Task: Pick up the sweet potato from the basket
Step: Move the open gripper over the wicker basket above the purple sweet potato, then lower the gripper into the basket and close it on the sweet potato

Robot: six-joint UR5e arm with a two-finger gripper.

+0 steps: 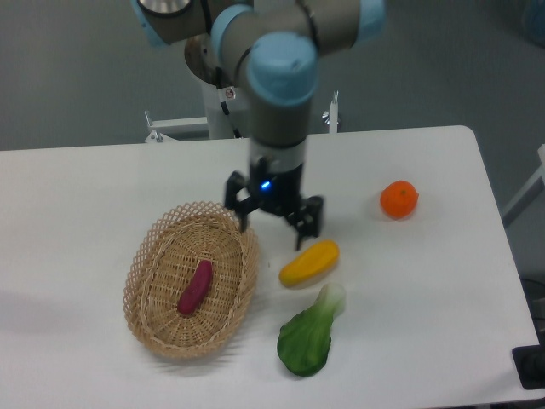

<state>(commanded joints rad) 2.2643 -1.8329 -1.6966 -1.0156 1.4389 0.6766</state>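
The sweet potato (195, 287), a slim magenta-red tuber, lies in the middle of the oval woven basket (145, 264) at the left of the table. My gripper (274, 224) hangs open above the table just off the basket's upper right rim, its two black fingers spread wide with nothing between them. It is up and to the right of the sweet potato, apart from it.
A plump yellow vegetable (309, 262) lies just below and right of the gripper. A green leafy vegetable (308, 336) is in front of it. A round orange fruit (398, 199) sits at the right. The robot base (230, 102) stands behind the table.
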